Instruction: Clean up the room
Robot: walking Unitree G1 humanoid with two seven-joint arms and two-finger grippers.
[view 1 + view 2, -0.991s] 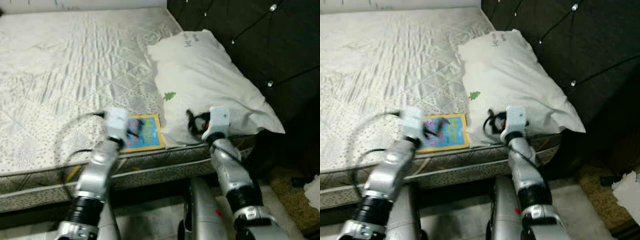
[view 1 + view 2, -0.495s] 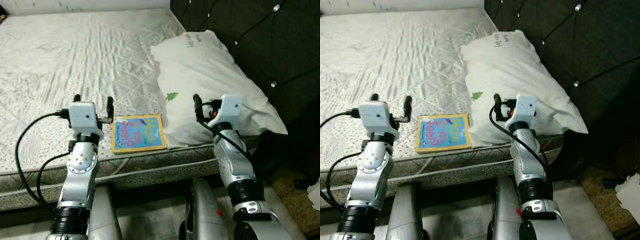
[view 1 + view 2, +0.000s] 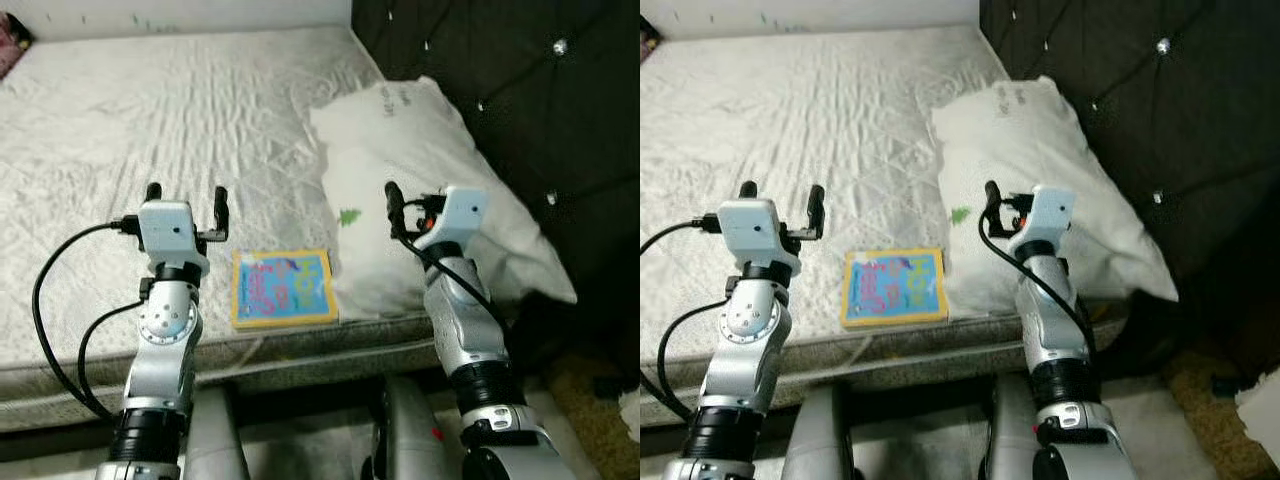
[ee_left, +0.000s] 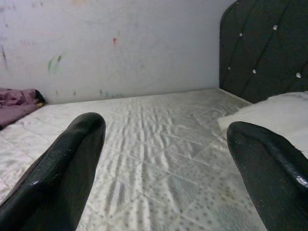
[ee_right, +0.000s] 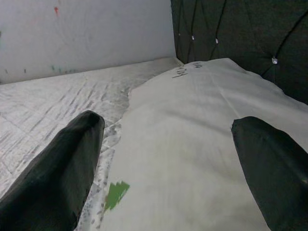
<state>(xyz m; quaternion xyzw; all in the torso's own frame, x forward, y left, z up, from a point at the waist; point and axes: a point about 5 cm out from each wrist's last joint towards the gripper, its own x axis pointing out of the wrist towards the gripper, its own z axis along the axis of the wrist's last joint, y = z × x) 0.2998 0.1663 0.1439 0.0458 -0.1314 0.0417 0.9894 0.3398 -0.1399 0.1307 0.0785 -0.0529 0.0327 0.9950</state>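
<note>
White quilted mattress [image 3: 120, 130] is carrying one book [image 3: 284, 288] and one pillow [image 3: 420, 190]. The book is lying flat near the front edge, just beside the pillow, its long side running across. Both grippers, left [image 3: 185, 200] and right [image 5: 163, 159], are hovering with fingers apart, holding nothing. The book's title is too blurred to read.

Silver arms, black-fingered left hand [image 3: 185, 196]

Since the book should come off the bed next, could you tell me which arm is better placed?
Left, probably: the left gripper, open, hovers just beside the book; the right gripper is over the pillow.
</note>
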